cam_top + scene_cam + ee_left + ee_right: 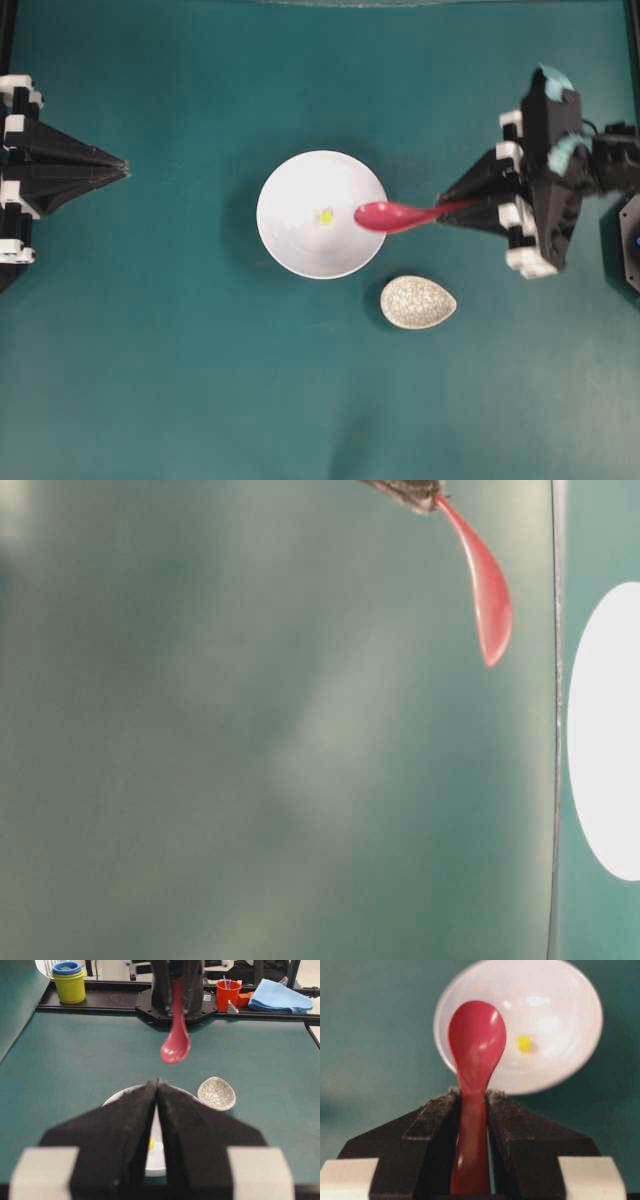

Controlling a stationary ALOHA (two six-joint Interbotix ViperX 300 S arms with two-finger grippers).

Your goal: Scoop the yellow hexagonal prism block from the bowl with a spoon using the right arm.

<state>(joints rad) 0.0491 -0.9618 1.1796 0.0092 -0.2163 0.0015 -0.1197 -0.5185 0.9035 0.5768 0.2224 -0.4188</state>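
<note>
**Q.** What does the overhead view show, and where does the step stand?

**A.** Right of centre, the right gripper [447,207] has its jaws pressed against the handle of the spoon [390,215], with no gap visible beside it in the right wrist view. The scoop overhangs the right rim of the bowl [290,235]. The yellow hexagonal prism block [326,216] lies near the bowl's middle, just left of the scoop and apart from it. At the left edge, the left gripper [124,168] has its jaws together and holds nothing.

**Q.** How should the scoop be done well?

**A.** Judging from the right wrist view, the block [523,1043] sits to the right of the scoop [476,1035], so the spoon should first be lined up with it. The left wrist view shows the scoop [175,1047] well above the table; the tip probably needs lowering to the bowl's floor, then sliding under the block. A fast push may knock the block away.
</note>
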